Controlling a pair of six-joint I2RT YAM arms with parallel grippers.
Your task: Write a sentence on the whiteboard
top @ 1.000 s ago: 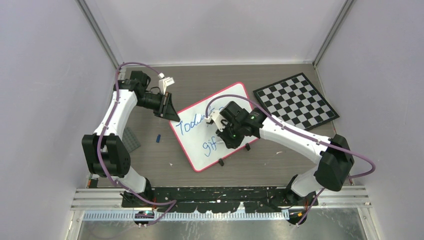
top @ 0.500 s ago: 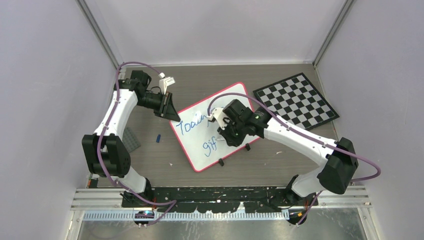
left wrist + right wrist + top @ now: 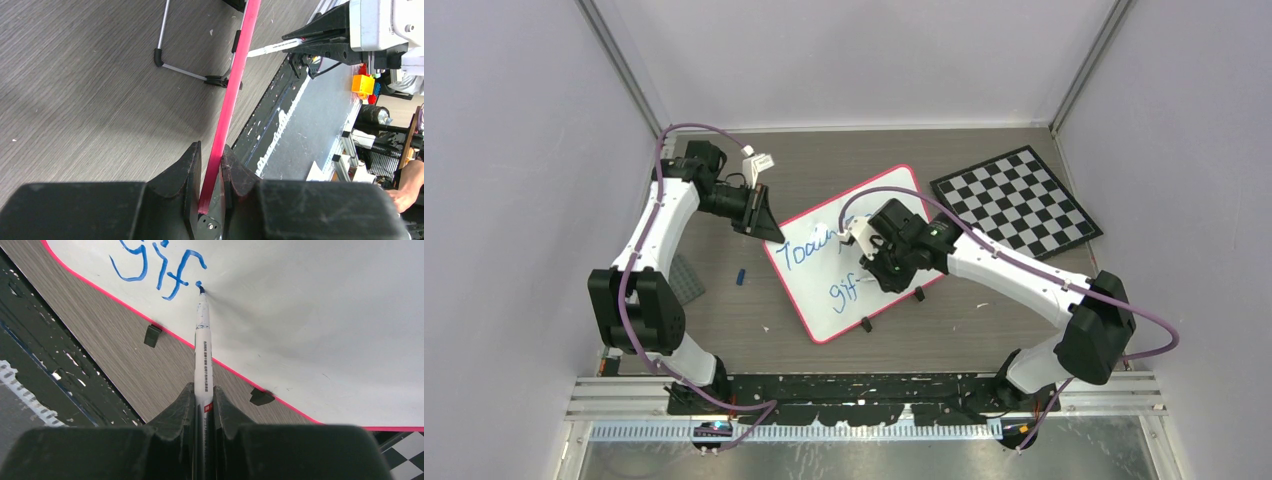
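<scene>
The whiteboard, white with a pink-red frame and two black clip feet, lies tilted mid-table with blue writing on it. My left gripper is shut on its upper left edge; the left wrist view shows the pink frame clamped between the fingers. My right gripper is shut on a white marker. The marker's blue tip touches the board just right of the blue letters "gif". The right arm hides part of the upper line of writing.
A black-and-white checkerboard lies at the back right. A small blue cap and a grey plate lie left of the board. Grey walls close in the table on three sides.
My right gripper moved slightly right and a bit toward the far side with the marker between the earliest frame and half a second ago, then stayed nearly still. The left gripper has not moved.
</scene>
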